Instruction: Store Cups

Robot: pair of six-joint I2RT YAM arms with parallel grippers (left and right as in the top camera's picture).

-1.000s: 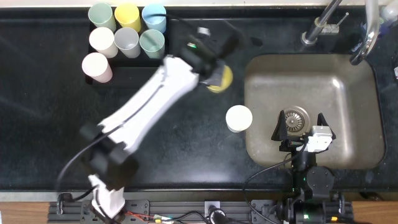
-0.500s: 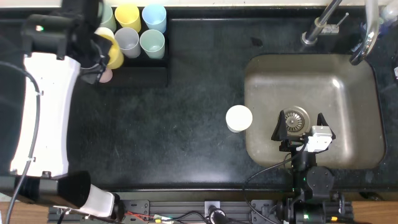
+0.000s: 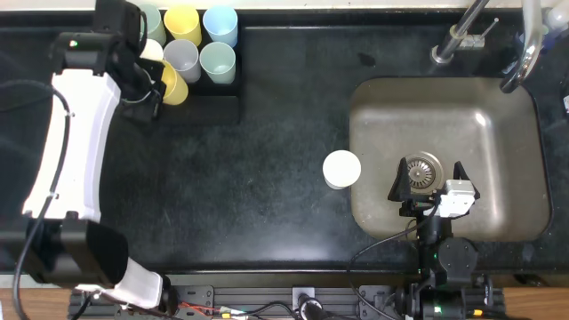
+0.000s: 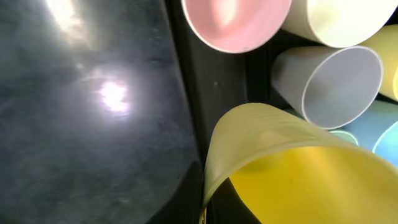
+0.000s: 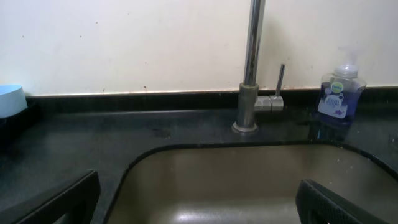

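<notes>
Swung over from mid-desk, my left fingers (image 4: 183, 202) have brought the yellow cup (image 3: 173, 84) to the black rack (image 3: 213, 107) — they pinch its wall, and it hangs tilted at the rack's edge. In the rack stand a pink cup (image 4: 236, 22), a grey cup (image 4: 326, 84), a blue cup (image 3: 220, 22) and others. A white cup (image 3: 341, 169) sits on the dark desk (image 3: 267, 196) beside the sink (image 3: 498, 116). My right fingers (image 5: 56, 202) hang spread wide, holding nothing, above the sink — tap (image 5: 252, 62) and soap bottle (image 5: 339, 93) stand against the wall.
</notes>
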